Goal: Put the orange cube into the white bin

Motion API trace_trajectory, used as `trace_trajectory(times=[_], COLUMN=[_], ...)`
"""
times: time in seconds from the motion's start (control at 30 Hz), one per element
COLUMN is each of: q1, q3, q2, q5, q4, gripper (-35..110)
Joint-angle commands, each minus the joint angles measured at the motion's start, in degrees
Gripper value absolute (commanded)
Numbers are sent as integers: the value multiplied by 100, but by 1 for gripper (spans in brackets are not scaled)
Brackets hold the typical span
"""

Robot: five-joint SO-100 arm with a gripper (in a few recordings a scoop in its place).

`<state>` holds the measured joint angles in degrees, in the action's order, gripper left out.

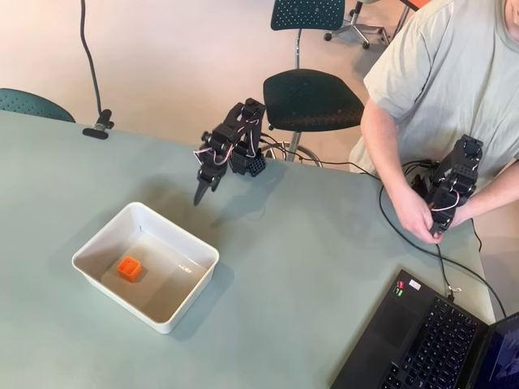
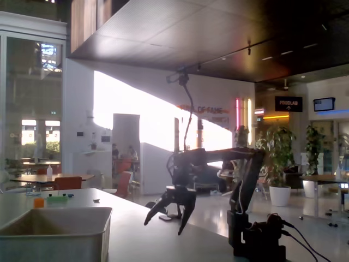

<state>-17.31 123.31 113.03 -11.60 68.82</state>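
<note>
The orange cube (image 1: pixel 129 268) lies on the floor of the white bin (image 1: pixel 96 245), toward its left side in the overhead view. In the fixed view the white bin (image 2: pixel 54 229) stands at lower left and its wall hides the cube. My gripper (image 1: pixel 202 189) hangs above the table behind the bin's far right corner, apart from it. In the fixed view my gripper (image 2: pixel 165 217) points down with its fingers spread open and nothing between them.
A laptop (image 1: pixel 430 340) sits at the table's lower right corner in the overhead view. Cables (image 1: pixel 397 231) trail across the right side. A clamp (image 1: pixel 99 128) grips the far table edge. A chair (image 1: pixel 312 99) stands behind the arm's base (image 1: pixel 247 166).
</note>
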Motion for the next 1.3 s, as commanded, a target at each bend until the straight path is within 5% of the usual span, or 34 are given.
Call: trace_trajectory(times=[0.0, 0.5, 1.0, 1.27], q1=[-26, 26, 0, -70], q3=[773, 4166, 4843, 4843], q2=[861, 6012, 6187, 6187], q5=[-53, -53, -88, -88], q4=[-756, -1248, -1160, -1143], gripper=[57, 57, 55, 24])
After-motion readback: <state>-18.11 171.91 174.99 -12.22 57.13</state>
